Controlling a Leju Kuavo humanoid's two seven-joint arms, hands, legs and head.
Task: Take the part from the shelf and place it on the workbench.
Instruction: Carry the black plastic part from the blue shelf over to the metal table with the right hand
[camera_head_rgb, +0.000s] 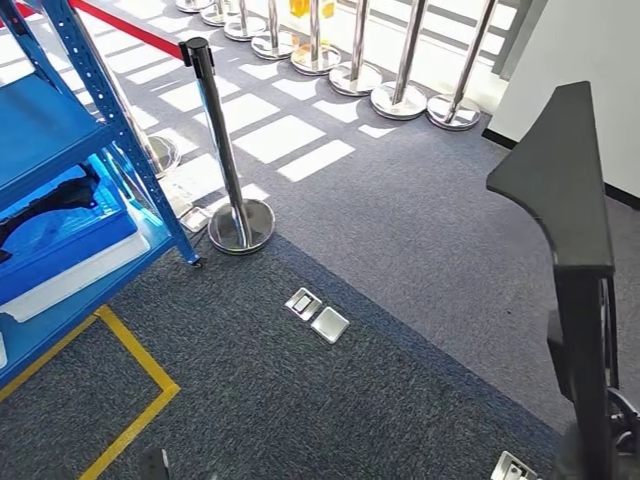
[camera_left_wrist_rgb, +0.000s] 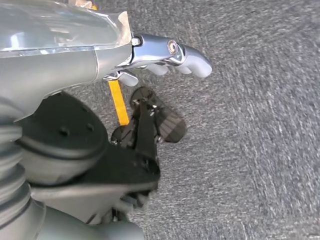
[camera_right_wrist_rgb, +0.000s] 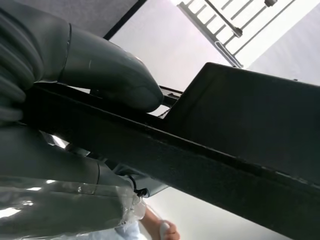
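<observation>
One black part (camera_head_rgb: 562, 190) was held upright at the right of the head view, gripped by the right hand (camera_right_wrist_rgb: 109, 80), thumb pressed on its edge. The left hand (camera_left_wrist_rgb: 166, 52) was hung over grey carpet (camera_left_wrist_rgb: 256, 125), fingers (camera_left_wrist_rgb: 196, 62) extended, holding nothing. The blue shelf (camera_head_rgb: 68, 130) stood left.

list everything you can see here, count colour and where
black part: one, black, long, flared at its upper end, held upright at the right of the head view
shelf: one, blue, far left, another black part lying on it
barrier posts: one near the shelf with a red belt, a row of several further back, silver
floor boxes: three, silver, set in the grey carpet
floor tape: yellow lines by the shelf
person's hand: one, beyond the part in the right wrist view
left hand: silver, hanging over carpet, holding nothing
right hand: grey, gripping the black part
</observation>
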